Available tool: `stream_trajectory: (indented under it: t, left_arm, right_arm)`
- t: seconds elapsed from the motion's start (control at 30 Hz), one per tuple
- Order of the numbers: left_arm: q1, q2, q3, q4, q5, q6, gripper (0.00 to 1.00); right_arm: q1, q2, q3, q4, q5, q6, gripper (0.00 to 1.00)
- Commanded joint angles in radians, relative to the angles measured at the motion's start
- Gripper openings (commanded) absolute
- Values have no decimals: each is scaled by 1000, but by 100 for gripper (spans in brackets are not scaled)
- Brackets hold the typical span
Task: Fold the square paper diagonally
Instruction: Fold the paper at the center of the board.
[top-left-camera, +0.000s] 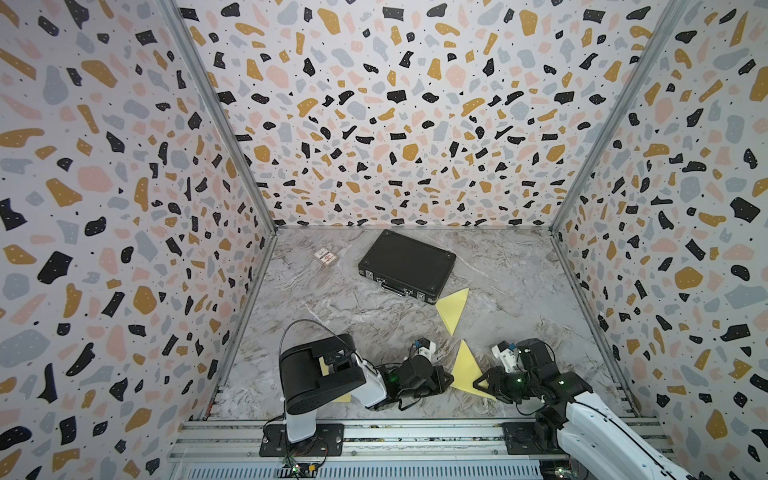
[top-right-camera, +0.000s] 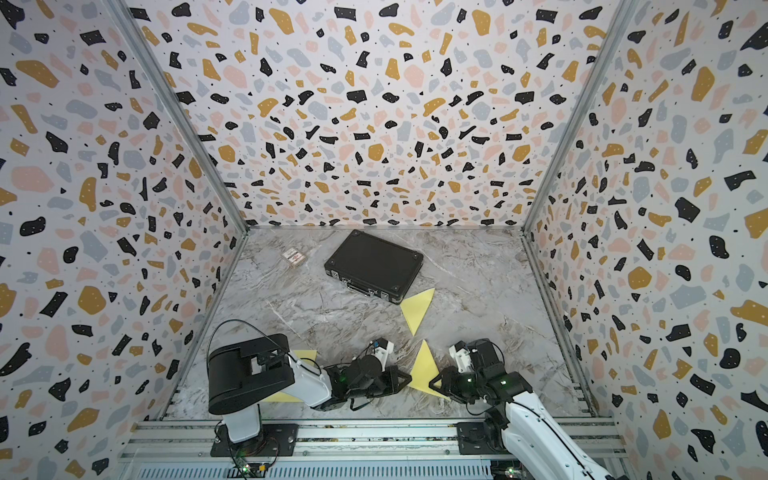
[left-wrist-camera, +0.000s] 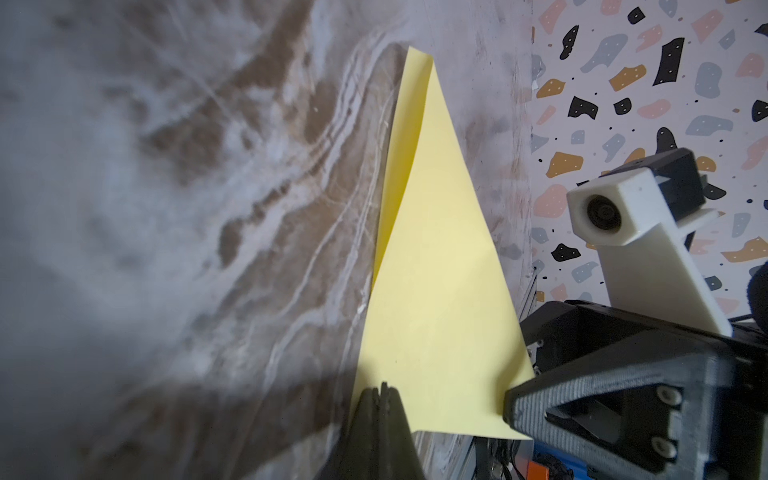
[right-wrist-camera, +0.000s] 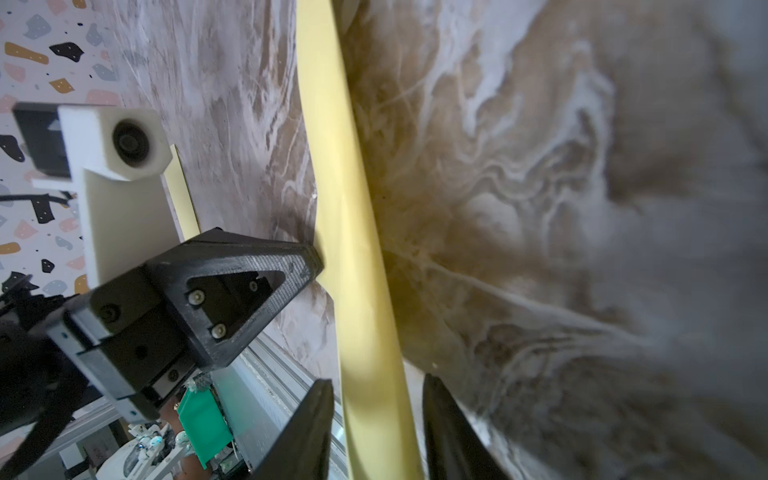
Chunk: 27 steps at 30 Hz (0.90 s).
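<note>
The left fingers are shut, tips at an edge of the folded yellow paper, which lies near the front of the surface. It is likely light, limp and slippery, so best pinched at a corner. The right fingers straddle its other edge, parted. A second yellow paper triangle lies close behind, and the black case is well apart.

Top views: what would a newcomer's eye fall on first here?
The folded yellow paper triangle near the front stands out, flanked by the shut left gripper and the open right gripper. Beyond it lies a second yellow paper triangle, its corner by the closed black hard case at the back.
</note>
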Motion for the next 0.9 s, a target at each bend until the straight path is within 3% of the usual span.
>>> stream_trajectory:
  t: [0.0, 0.27, 0.43, 0.53, 0.6, 0.73, 0.87]
  left_arm:
    - [-12, 108, -134, -602, -15, 11, 0]
    - [-12, 90, -137, -620, -17, 13, 0]
    - [-12, 82, -139, -627, -20, 14, 0]
    - [-12, 80, -142, -630, -18, 17, 0]
    - [-12, 81, -141, -631, -16, 22, 0]
    - [-12, 83, -137, -630, -7, 33, 0]
    - [-13, 75, -137, -635, -3, 38, 0]
  right_arm:
    - [-16, 10, 43, -2, -21, -25, 30]
    - [-21, 23, 38, 34, -83, -47, 1]
    - [-23, 21, 35, 35, -84, -56, 0]
    - [-24, 33, 38, 36, -59, -72, 32]
    - [-26, 49, 48, 54, -48, -86, 43]
    - [-27, 112, 59, 149, -52, -85, 45]
    - [-31, 217, 60, 274, -79, -72, 40]
